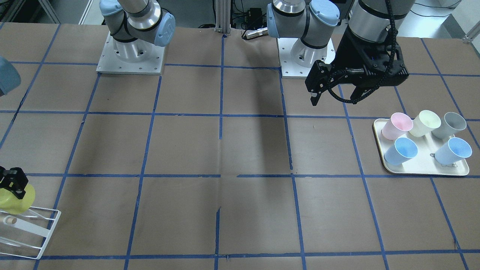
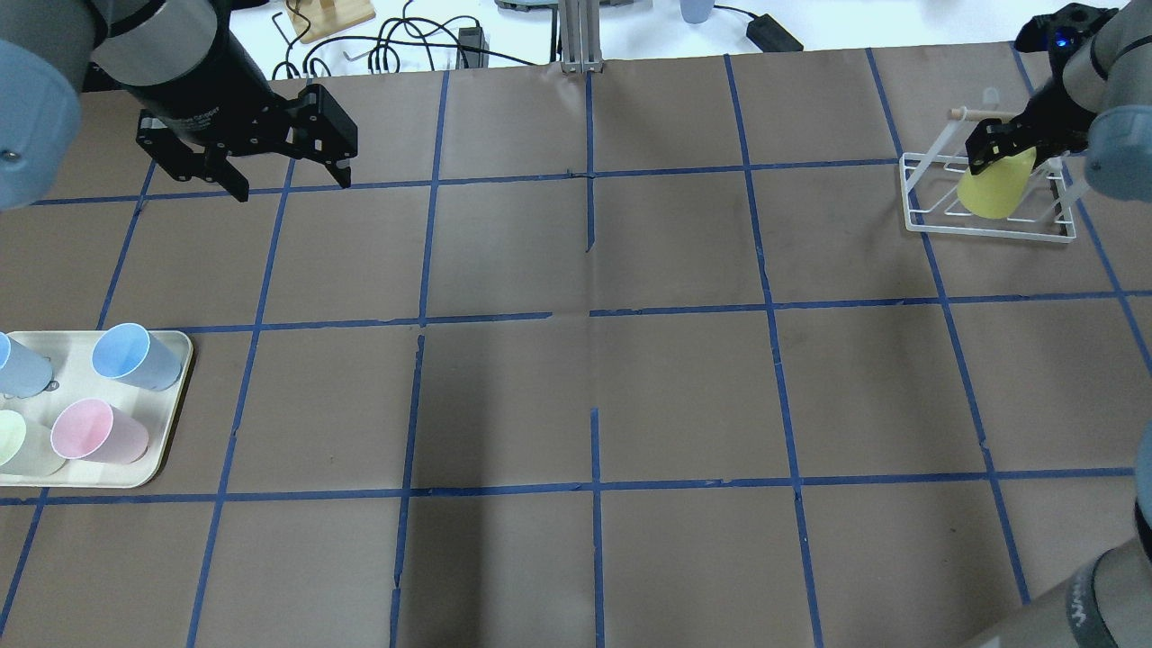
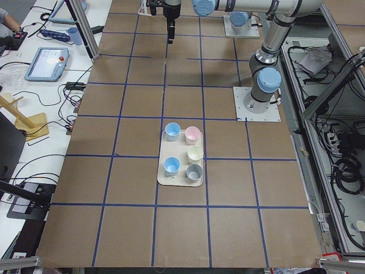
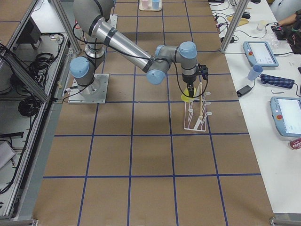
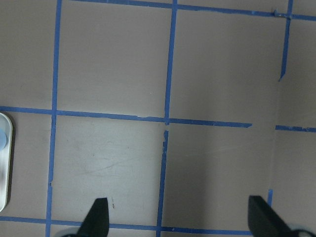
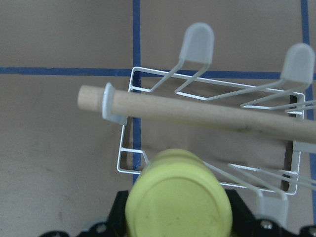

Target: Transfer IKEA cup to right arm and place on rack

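The bright yellow IKEA cup [image 2: 993, 186] is in my right gripper [image 2: 1010, 146], which is shut on its narrow base end. The cup hangs mouth down over the slanted rods of the white wire rack [image 2: 981, 225] at the far right. In the right wrist view the cup's base [image 6: 177, 197] sits just below the rack's wooden peg [image 6: 207, 114]. The front view shows the cup [image 1: 13, 200], the rack [image 1: 33, 232] and the right gripper [image 1: 13, 183] at the left edge. My left gripper [image 2: 288, 180] is open and empty above the table; it also shows in the left wrist view [image 5: 180, 222].
A cream tray [image 2: 171, 396] at the left edge holds several pastel cups, among them a pink one [image 2: 90, 432] and a light blue one [image 2: 135, 354]. The tray also shows in the front view [image 1: 423, 169]. Brown paper with a blue tape grid covers the table.
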Controlling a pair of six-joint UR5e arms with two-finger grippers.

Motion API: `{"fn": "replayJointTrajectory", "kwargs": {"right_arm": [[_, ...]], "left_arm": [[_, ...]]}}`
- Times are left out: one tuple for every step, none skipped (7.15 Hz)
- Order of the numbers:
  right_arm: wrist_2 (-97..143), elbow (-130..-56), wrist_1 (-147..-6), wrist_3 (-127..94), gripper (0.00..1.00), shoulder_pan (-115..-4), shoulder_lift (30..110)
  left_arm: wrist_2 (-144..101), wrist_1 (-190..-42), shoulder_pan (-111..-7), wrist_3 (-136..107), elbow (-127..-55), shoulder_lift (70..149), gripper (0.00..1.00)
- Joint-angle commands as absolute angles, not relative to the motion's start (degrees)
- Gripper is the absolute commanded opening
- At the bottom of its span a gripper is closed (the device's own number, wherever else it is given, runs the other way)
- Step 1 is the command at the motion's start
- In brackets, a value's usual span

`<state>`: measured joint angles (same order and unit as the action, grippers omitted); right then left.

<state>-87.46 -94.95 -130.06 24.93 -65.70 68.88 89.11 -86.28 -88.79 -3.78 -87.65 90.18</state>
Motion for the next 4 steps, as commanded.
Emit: {"fn": "replayJointTrajectory", "kwargs": {"right_arm": [[-85.2,-94.6,-129.7,24.3,1.0,-65.7,68.9],[-85.3,-94.6,-129.4,24.2,1.0,-65.7,69.3],[-85.4,-94.5,-128.9,23.9,1.0,-65.7,69.9],[-85.3,-94.4,-125.2,23.9,1.0,-65.7,72.0]], "left_arm": [[89.2,-87.1,-88.8,-3.8,-86.0,91.1,1.0],[89.4,-87.2,-88.8,-3.9,-86.1,91.0,1.0],[89.2,-87.1,-88.8,-3.5,-86.9,90.3,1.0],[89.1,-87.1,-88.9,-3.5,-87.4,89.8,1.0]]}}
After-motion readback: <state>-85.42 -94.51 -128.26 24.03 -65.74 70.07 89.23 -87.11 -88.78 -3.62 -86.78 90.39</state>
